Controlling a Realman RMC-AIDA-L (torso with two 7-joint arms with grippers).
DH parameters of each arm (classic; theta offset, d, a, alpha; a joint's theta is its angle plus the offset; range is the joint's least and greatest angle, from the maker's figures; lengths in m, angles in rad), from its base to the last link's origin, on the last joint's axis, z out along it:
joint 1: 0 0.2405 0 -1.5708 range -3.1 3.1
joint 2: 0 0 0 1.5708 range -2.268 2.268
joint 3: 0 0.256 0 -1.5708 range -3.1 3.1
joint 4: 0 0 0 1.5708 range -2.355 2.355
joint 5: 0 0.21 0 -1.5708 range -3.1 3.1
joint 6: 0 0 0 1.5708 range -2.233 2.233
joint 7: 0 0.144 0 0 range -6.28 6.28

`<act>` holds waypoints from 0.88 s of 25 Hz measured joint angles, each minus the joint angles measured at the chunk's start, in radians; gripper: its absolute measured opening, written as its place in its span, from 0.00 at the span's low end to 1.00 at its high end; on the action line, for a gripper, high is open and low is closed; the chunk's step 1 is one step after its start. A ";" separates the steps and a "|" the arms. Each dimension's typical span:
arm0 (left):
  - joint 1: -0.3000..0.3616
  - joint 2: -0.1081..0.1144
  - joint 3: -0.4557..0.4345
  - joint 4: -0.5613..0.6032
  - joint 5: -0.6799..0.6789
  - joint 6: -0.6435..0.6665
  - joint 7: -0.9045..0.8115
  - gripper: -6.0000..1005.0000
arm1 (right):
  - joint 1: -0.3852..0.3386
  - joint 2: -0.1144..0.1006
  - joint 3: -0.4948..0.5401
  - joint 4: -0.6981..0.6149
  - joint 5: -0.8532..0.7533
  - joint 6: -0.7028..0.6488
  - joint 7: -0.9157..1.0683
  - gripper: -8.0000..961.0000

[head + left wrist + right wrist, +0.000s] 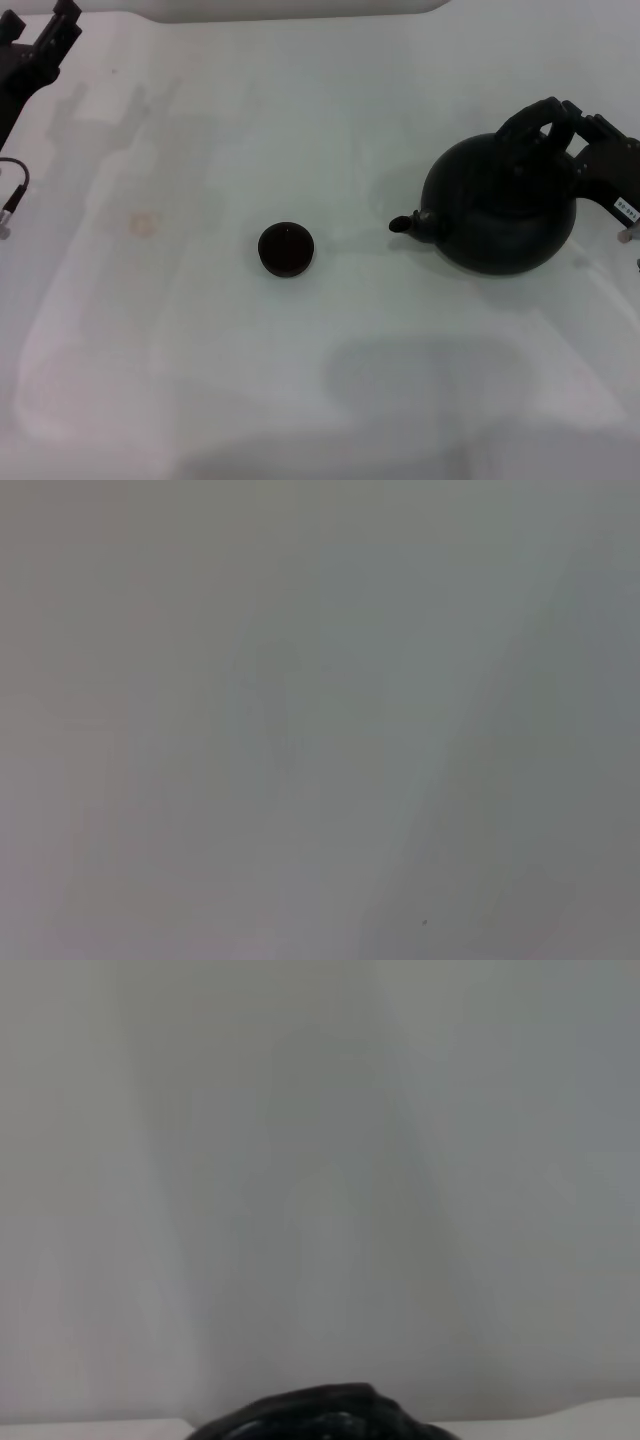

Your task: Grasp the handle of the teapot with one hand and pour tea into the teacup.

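The teapot (500, 205) stands upright on the white table (330, 380) at the right, its short spout (410, 224) pointing left toward the teacup (286, 248). The teacup is small, black and dark inside, about a spout's length or more to the left of the spout tip. The arched handle (530, 118) rises over the pot's top. My right gripper (585, 125) is at the right end of the handle, black against black. A dark curved edge of the teapot (325, 1415) shows close in the right wrist view. My left gripper (40, 45) is parked at the far left back.
A faint orange-brown stain (143, 224) lies on the table left of the teacup. A cable end (10, 205) hangs at the left edge. The left wrist view shows only the plain grey backdrop beyond the table.
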 joint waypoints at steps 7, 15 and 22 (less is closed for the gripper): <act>-0.012 0.000 -0.002 -0.005 0.000 -0.003 0.000 0.88 | -0.036 -0.001 -0.001 0.001 -0.006 -0.068 0.000 0.78; -0.017 0.000 -0.001 -0.006 0.000 -0.005 0.004 0.88 | -0.109 -0.003 0.079 0.006 0.004 -0.142 -0.012 0.92; -0.018 -0.003 -0.001 -0.007 -0.017 -0.010 -0.001 0.88 | -0.111 0.002 0.286 0.012 0.005 -0.132 -0.033 0.92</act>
